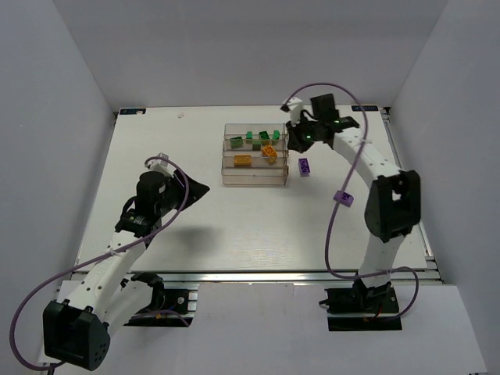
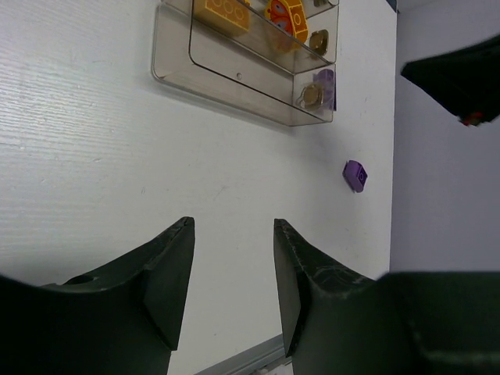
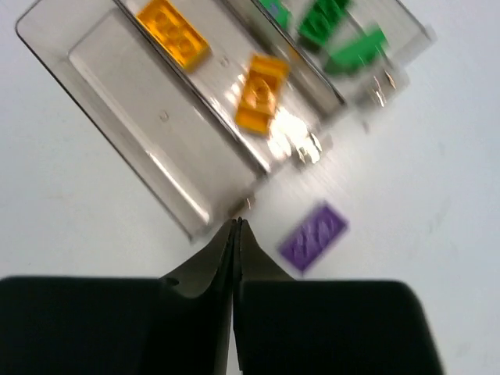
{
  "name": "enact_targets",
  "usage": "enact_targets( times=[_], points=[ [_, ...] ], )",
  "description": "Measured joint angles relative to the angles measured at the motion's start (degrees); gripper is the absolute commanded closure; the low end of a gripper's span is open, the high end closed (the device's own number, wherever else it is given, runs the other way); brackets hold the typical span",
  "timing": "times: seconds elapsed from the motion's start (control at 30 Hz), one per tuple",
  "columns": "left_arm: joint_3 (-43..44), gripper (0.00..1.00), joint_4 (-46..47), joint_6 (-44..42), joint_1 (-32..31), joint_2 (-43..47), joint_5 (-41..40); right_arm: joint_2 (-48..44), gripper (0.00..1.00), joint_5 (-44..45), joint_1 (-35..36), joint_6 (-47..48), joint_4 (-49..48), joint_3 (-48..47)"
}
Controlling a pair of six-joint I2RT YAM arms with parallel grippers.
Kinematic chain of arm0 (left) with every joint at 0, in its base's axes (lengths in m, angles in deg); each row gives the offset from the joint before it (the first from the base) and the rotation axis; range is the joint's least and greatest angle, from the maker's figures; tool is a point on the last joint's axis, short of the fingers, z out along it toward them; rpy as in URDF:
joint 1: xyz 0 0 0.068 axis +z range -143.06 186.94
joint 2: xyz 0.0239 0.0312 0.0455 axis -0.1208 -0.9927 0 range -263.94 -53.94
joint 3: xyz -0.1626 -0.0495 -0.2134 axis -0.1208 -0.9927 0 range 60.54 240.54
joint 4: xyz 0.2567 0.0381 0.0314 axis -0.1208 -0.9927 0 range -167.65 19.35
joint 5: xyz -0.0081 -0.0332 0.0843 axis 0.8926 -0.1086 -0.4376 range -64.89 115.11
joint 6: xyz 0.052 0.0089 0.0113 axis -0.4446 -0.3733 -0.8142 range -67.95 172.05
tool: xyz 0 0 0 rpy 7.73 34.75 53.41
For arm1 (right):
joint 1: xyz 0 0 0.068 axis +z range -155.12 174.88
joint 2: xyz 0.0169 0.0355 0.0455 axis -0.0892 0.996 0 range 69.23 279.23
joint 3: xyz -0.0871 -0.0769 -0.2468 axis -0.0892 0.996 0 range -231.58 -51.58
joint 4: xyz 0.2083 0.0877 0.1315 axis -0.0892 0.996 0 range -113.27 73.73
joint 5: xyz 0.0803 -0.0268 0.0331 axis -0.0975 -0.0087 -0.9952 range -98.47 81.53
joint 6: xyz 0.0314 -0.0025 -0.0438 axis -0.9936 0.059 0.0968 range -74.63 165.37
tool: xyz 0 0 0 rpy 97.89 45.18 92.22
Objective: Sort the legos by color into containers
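Three clear containers point(image 1: 255, 180) form one block at the table's centre back. Green legos point(image 1: 256, 144) lie in the far bin and orange legos point(image 1: 243, 161) in the middle one; the nearest bin point(image 3: 148, 133) holds nothing. A purple lego point(image 1: 304, 166) lies on the table just right of the block, and also shows in the right wrist view point(image 3: 312, 237). A second purple lego point(image 1: 342, 198) lies farther right and nearer point(image 2: 355, 175). My right gripper point(image 1: 297, 141) point(image 3: 236, 223) is shut and empty above the block's right end. My left gripper point(image 1: 195, 187) point(image 2: 233, 226) is open and empty, left of the block.
White walls enclose the table on three sides. A purple cable point(image 1: 332, 234) loops along the right arm over the table's right side. The table's metal front edge point(image 1: 258, 273) runs in front of the arm bases.
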Motion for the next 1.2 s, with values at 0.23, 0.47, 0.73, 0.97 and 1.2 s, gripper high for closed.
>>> enact_targets(
  times=[0.23, 0.47, 0.73, 0.97, 1.2],
  points=[
    [-3.2, 0.45, 2.9, 0.8, 0.0, 0.3, 1.6, -11.3, 0.11, -3.6, -15.6, -1.4, 6.4, 13.0],
    [-4.1, 0.44, 4.3, 1.0, 0.0, -0.4, 2.8, -8.0, 0.11, 0.4, -19.8, 10.6, 15.7, 19.6],
    [-4.8, 0.44, 5.4, 1.0, 0.0, -1.2, 3.1, -7.1, 0.14, 7.2, -19.5, 20.5, 14.7, 25.9],
    [-6.1, 0.43, 5.6, 1.2, 0.0, -1.0, 3.1, -4.9, 0.44, 11.1, -19.5, 25.0, 10.8, 28.0],
    [-6.1, 0.43, 5.9, 1.1, 0.0, -1.9, 3.1, -4.7, 0.98, 6.3, -19.5, 28.0, 13.7, 24.4]
  ],
)
